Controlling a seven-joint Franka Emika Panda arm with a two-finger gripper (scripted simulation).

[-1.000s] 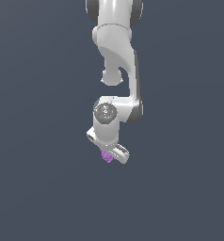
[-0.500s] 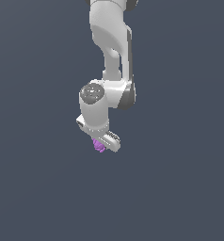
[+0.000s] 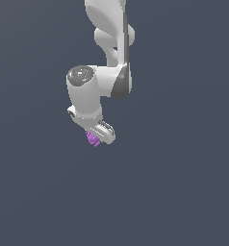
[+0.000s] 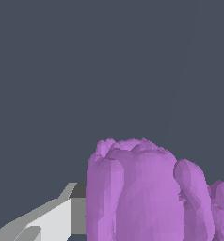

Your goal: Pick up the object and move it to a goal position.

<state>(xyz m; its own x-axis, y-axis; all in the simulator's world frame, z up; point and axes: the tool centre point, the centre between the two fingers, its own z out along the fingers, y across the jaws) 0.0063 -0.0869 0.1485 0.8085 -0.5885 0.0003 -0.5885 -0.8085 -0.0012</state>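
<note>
So the white Panda arm [image 3: 109,57] hangs down from the top of the exterior view, with the gripper [image 3: 98,136] at its lower end, tilted toward the exterior view's right. The jaws are clamped on the purple object [image 3: 92,139], a little lumpy ridged thing poking out under the hand. In the wrist view that object [image 4: 142,193] fills the lower right of the frame, right against a white finger [image 4: 52,219]. Everything else is plain dark grey.

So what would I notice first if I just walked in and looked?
Probably the small bright purple lumpy object, the only colour against the plain dark grey background. It sits gripped in the white robot arm's end effector, near the middle of the exterior view, and in the wrist view it looms huge.
</note>
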